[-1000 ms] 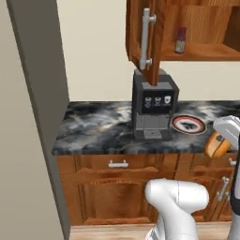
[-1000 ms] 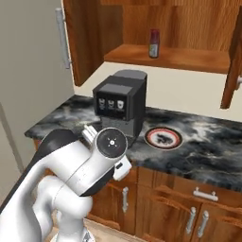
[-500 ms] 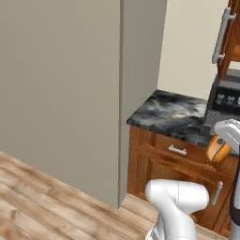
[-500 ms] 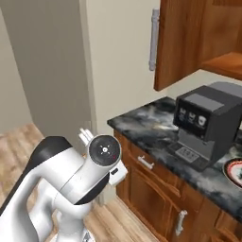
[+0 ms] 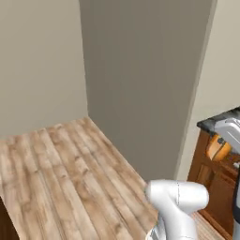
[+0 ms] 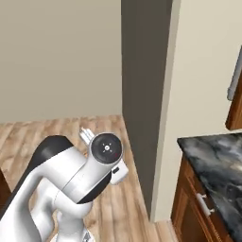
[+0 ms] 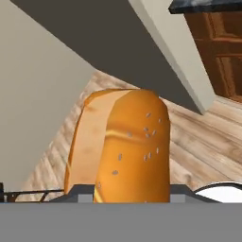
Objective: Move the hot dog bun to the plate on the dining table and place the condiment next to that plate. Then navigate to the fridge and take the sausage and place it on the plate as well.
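The arm is folded close over its base, hand raised at the right edge of the left base view. Since the earlier frames both base views have swung from the coffee machine to grey wall point(image 5: 140, 84) and wood floor point(image 5: 61, 168). Gripper point(image 7: 127, 194) clamps the hot dog bun point(image 7: 127, 151) endwise.

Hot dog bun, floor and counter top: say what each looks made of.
Hot dog bun: baked bread, orange-tan matte crust with pale seed flecks. Floor: wood planks, or a wood-look laminate, with grain lines and board seams. Counter top: polished stone, seemingly marble, dark with grey-white veining.
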{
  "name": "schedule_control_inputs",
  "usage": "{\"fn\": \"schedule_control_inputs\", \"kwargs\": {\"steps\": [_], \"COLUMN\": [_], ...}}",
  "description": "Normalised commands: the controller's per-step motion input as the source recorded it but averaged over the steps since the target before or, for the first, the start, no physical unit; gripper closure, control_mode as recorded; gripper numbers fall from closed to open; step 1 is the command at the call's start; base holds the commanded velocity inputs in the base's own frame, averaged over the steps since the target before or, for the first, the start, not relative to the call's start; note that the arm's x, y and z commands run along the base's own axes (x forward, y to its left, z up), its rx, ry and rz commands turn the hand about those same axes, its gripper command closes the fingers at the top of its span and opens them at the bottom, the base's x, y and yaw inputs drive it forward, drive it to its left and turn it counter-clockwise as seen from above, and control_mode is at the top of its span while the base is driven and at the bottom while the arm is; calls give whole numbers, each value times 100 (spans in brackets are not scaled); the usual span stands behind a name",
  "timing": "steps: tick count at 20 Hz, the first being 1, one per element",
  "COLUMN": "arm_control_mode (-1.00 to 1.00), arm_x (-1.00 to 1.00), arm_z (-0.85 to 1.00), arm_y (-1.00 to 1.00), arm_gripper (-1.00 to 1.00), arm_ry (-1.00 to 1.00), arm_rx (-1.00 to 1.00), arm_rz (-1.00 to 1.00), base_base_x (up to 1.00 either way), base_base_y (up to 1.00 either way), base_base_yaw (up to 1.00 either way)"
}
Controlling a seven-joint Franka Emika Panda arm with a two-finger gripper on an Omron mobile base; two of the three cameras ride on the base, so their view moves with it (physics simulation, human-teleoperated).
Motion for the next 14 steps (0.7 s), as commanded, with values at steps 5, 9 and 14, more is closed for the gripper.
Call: {"fn": "schedule_control_inputs", "kwargs": {"steps": [5, 9, 14], "arm_control_mode": [100, 100, 100], "arm_x": [0, 0, 0], "arm_z": [0, 0, 0], "arm_y": [0, 0, 0], "arm_gripper": [100, 100, 100], "arm_ry": [0, 0, 0], "arm_rx": [0, 0, 0], "arm_rz": [0, 0, 0], "base_base_x": [-4, 10, 31], "base_base_y": [0, -1, -3], "base_base_yaw": [78, 72, 68]}}
